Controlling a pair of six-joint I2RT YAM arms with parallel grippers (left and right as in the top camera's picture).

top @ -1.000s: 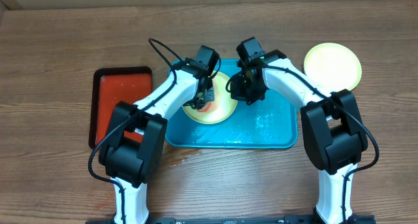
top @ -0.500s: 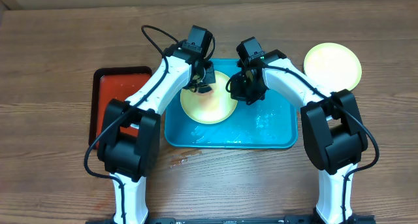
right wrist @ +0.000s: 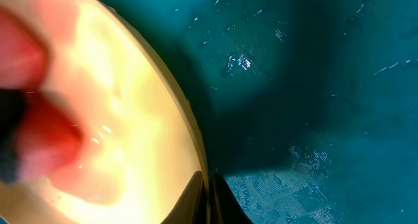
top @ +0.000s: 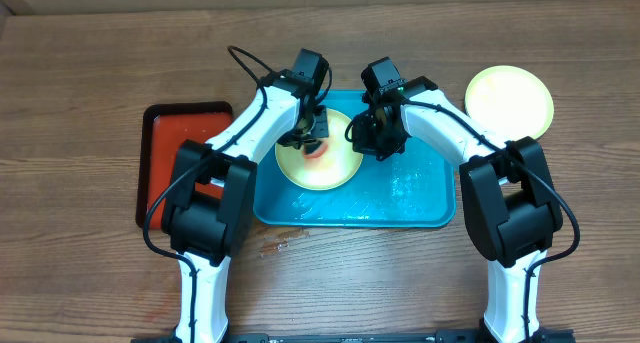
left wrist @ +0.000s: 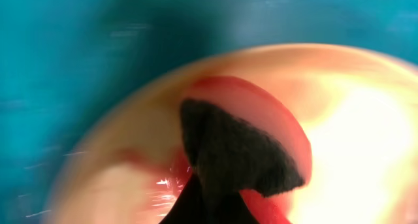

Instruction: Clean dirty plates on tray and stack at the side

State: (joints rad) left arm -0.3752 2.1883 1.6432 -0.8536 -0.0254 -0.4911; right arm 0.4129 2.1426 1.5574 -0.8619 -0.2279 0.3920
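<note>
1. My left gripper (top: 308, 135) was low over the yellow-green plate (top: 335, 168), which lay in the left half of the tray (top: 410, 198). Its jaws were closed on a dark pad (left wrist: 228, 155). The finger tips showed at the bottom of my left wrist view.
2. The pad's own red side was pressed on the plate's face, with wet streaks glinting beside it.
3. My right gripper (right wrist: 208, 198) was at the plate's right rim. Its jaws stood nearly together, and I judged them pinched on that edge to steady the plate.
4. A second plate (top: 508, 101), clean as far as I could tell, lay on the table to the right of the tray.
5. To do this step well, I judged that the pad should press flat and sweep from the middle outward to the rim, so that any dirt would not be dragged across the wiped part.
6. The right pinch should be firm but not lifting, since a tilted plate would slide on the wet tray floor.
7. The face near the rim would need a last pass before the plate could go to the side stack.
</note>
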